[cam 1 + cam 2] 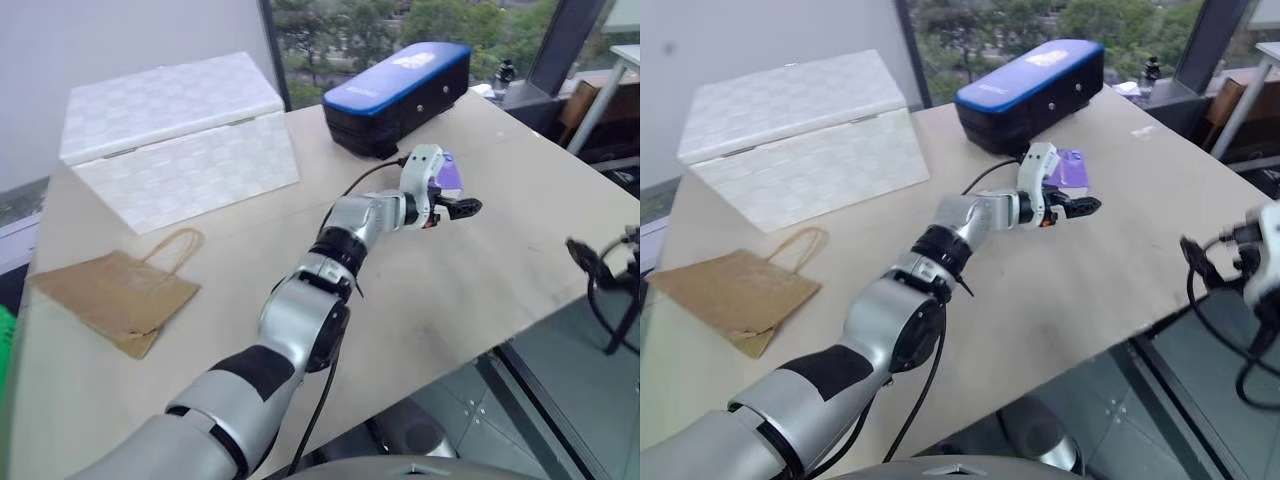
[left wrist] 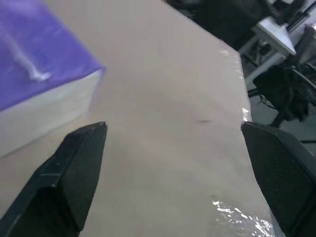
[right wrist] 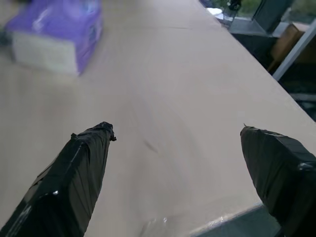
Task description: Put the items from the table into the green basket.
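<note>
Left gripper [image 1: 466, 208], jaws wide apart and empty, hovers just beside the purple tissue pack [image 1: 1071, 168] lying on the surface [image 1: 480, 280]; right gripper [image 3: 180, 148] likewise open.

No legible text; white marking on blue-topped case [image 1: 400, 75] lid unreadable.

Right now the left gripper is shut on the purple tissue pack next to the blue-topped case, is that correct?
Not quite. The left gripper is open and holds nothing: the left wrist view shows its two fingers wide apart over the bare table, with the purple tissue pack beside one finger, not between them. The pack does lie near the blue-topped case.
</note>
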